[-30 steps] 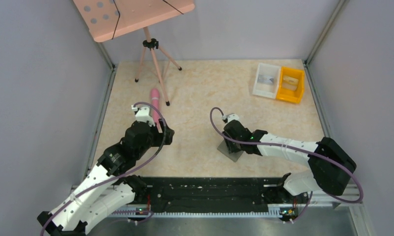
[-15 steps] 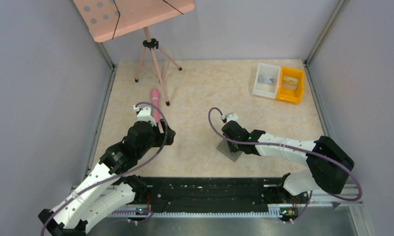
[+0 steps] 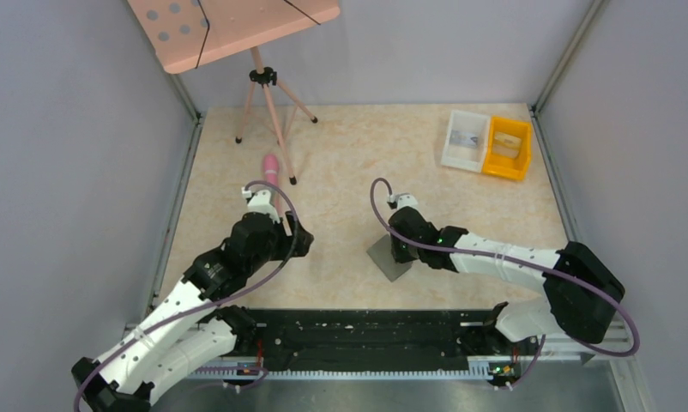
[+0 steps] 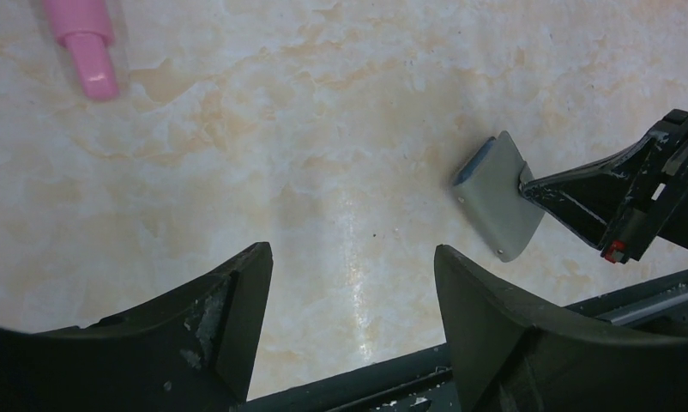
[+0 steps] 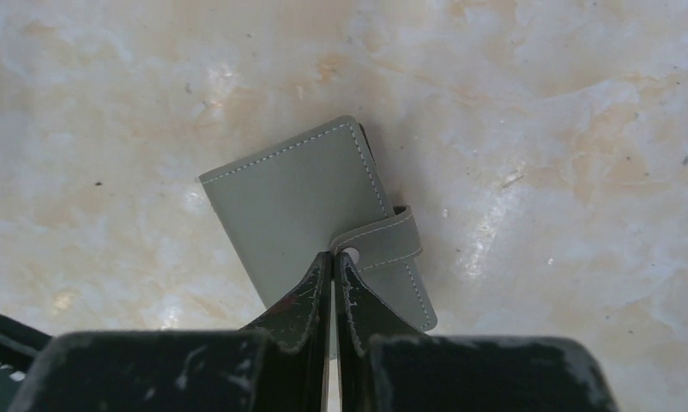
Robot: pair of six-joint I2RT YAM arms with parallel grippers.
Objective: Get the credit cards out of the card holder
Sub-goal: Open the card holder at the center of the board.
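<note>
Grey walls (image 3: 75,172) box in our cell, and its marbled beige surface (image 3: 349,154) fills the middle of the overhead view. At the far left a pink perforated board (image 3: 238,26) sits on a tripod (image 3: 268,112), well away from the work. Our two arms come next: the left arm (image 3: 199,279) hangs over the surface on its own side, and the left jaws are released, spread wide with nothing between them, which we read as standing by until there is something to steady or pull. The right arm (image 3: 495,256) reaches to the middle, its wrist bent down over the card holder (image 3: 385,261). A white bin (image 3: 461,165) and a yellow bin (image 3: 505,172) stand side by side in the far right corner, well apart from both arms; whether they are meant to receive anything we cannot say. The card holder lies near the middle of the surface, towards the near edge, folded closed with its grey cover up, so its contents are hidden. A pink tube-like object (image 3: 270,166) lies by a tripod foot. Smallest of all, a strap (image 5: 383,245) wraps over the holder's edge and ends in a snap (image 5: 351,255); the right jaws are clenched tight with their tips right at that snap end, likely to catch the tab and pop it open, though we cannot tell whether any of the strap is actually pinched.
</note>
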